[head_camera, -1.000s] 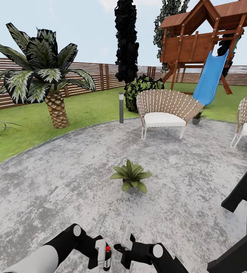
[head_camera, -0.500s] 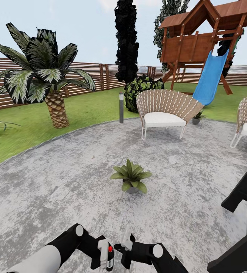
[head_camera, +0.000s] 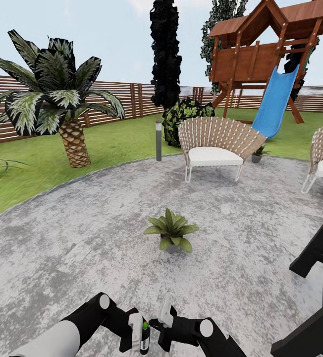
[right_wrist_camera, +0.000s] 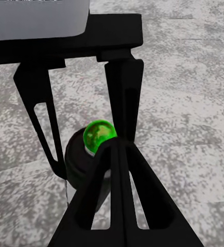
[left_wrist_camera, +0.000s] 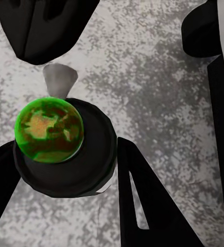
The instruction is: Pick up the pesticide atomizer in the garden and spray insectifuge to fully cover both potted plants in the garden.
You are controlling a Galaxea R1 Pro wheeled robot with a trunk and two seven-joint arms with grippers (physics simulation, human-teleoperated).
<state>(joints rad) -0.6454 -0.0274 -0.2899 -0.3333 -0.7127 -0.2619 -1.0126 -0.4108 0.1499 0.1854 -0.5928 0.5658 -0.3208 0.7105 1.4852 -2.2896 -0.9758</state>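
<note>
Your left gripper [head_camera: 137, 334] still clamps the pesticide atomizer [head_camera: 144, 337], its cap light gone from red to green, right gripper [head_camera: 165, 325] just beside, aperture unclear, potted plant [head_camera: 171, 231] ahead on grey stone patio [head_camera: 82, 233], woven chair [head_camera: 214, 144] beyond

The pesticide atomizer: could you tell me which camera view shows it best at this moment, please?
The left wrist view: the pesticide atomizer sits large between the left gripper fingers, seen from above with a green ball on top. The right wrist view shows it partly behind fingers; the head view shows it small, at the bottom edge.
</note>
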